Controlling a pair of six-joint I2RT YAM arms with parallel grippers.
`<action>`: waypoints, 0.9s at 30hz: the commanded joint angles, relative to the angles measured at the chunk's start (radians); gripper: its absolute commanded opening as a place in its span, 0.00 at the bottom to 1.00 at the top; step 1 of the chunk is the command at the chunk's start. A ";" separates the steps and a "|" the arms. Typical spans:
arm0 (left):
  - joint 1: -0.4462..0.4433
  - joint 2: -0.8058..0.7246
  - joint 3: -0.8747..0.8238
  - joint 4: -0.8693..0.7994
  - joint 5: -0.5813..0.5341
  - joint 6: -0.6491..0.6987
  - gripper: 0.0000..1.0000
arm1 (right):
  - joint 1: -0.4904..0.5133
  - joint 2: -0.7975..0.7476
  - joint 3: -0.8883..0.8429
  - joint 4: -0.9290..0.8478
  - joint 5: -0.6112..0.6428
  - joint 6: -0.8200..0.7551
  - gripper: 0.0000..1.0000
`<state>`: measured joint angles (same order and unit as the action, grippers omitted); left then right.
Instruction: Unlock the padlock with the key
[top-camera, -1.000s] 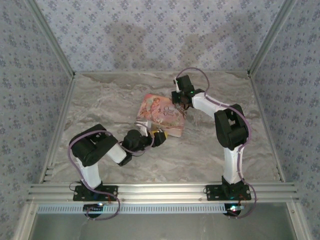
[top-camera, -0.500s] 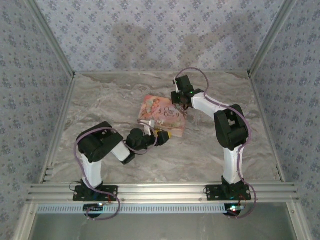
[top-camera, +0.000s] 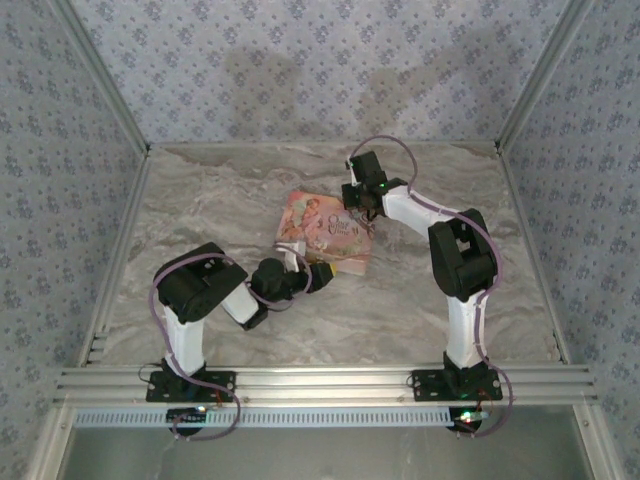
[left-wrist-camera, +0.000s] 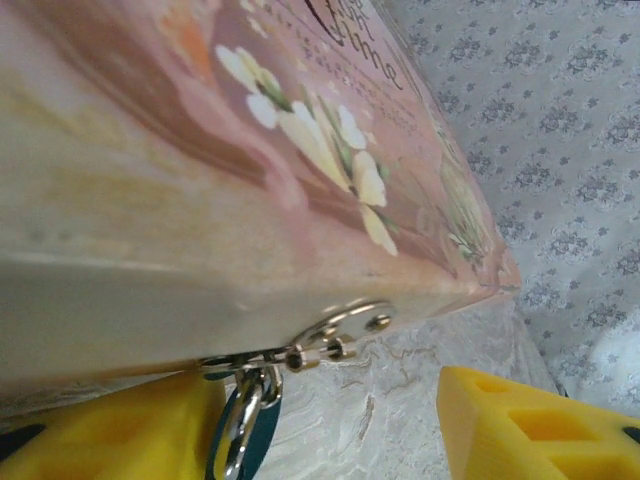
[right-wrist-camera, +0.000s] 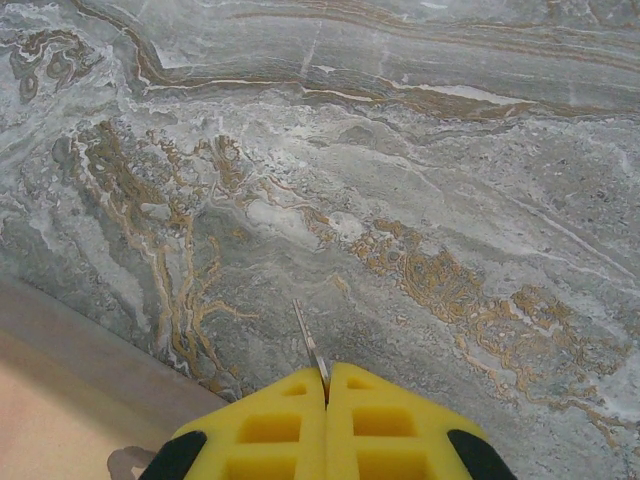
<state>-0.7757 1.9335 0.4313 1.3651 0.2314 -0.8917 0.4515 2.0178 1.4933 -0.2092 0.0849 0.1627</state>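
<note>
Two left gripper (left-wrist-camera: 330, 410) fingers (left-wrist-camera: 520, 430) apart — padlock (left-wrist-camera: 264, 442) between, at box (left-wrist-camera: 200, 200) edge

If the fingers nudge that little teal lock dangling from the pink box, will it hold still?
Probably not: the padlock hangs by its shackle from the hasp, so it likely swings. Its shiny shackle may be slippery; metal, so perhaps heavy for its size.

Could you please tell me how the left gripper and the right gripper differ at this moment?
The left gripper is open, its yellow fingers apart with the padlock hanging in the gap at the edge of the pink box; the right gripper is shut, pinching a thin blade, apparently the key. The left gripper sits at the box's near side, the right gripper by its far corner over marble table. Both have yellow fingers.
</note>
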 joint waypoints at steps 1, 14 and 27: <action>0.007 0.003 -0.020 0.040 -0.025 -0.019 0.54 | 0.015 -0.017 -0.028 -0.076 -0.024 -0.020 0.00; 0.024 -0.024 -0.034 -0.027 -0.005 -0.014 0.31 | 0.014 -0.027 -0.031 -0.071 -0.025 -0.020 0.00; -0.011 0.025 0.006 -0.023 0.013 -0.028 0.53 | 0.015 -0.031 -0.027 -0.071 -0.026 -0.020 0.00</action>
<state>-0.7673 1.9285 0.4129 1.3548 0.2211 -0.9028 0.4534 2.0079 1.4834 -0.2134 0.0795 0.1623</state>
